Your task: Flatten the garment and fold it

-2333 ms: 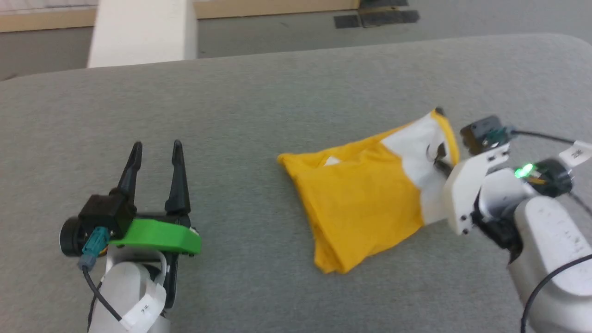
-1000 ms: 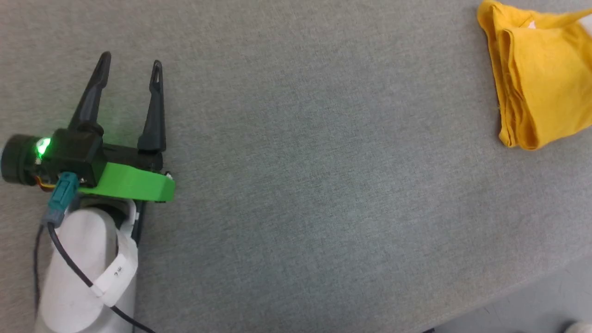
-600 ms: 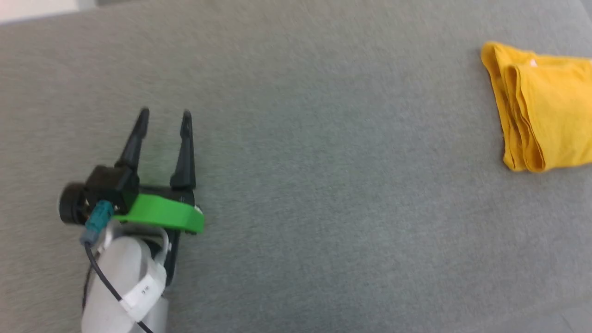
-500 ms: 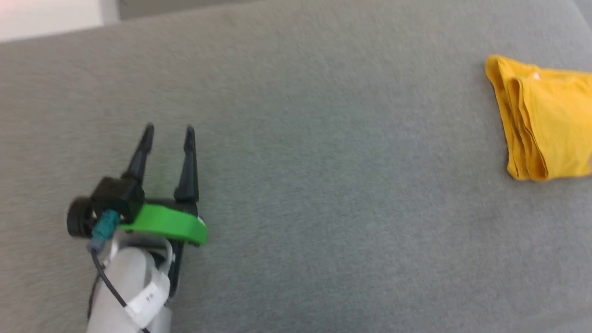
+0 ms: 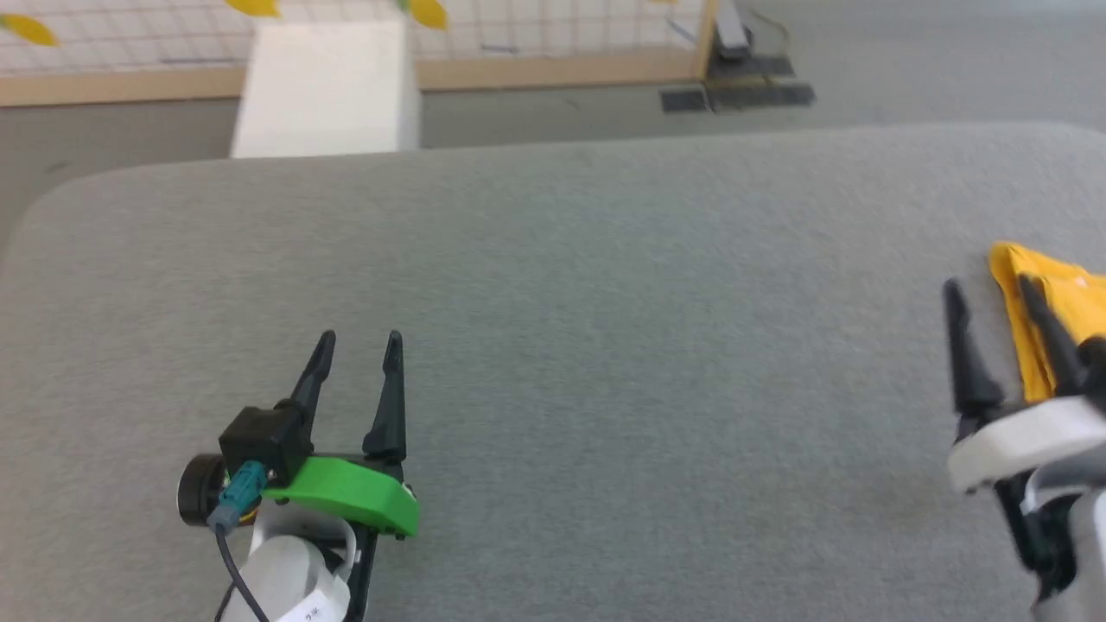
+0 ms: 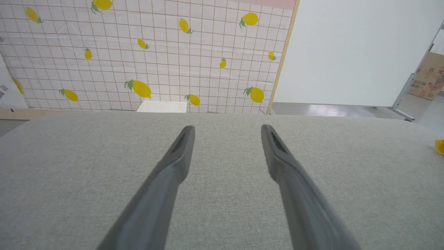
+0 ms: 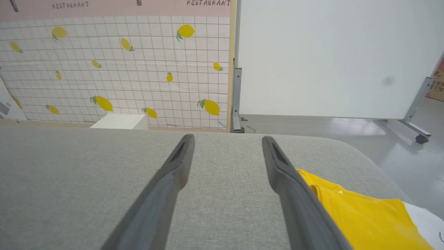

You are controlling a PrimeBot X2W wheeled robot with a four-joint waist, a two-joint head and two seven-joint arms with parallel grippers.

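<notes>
The bright yellow cloth T-shirt (image 5: 1080, 294) sits folded in layers out at 3 o'clock on the grey padded fabric table (image 5: 605, 345), near its rounded corner. The right gripper (image 5: 987, 285), 4 o'clock, is spread wide and empty, just beside it. The left gripper (image 5: 360, 339), 7 o'clock, is spread and empty too, well apart. My worry: a pinch catches several layers at once and drags the whole bundle off the edge instead of opening it.

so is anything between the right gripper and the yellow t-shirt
Nothing visible does. The open right gripper is right beside the folded yellow T-shirt, with only bare grey tabletop around them.
</notes>
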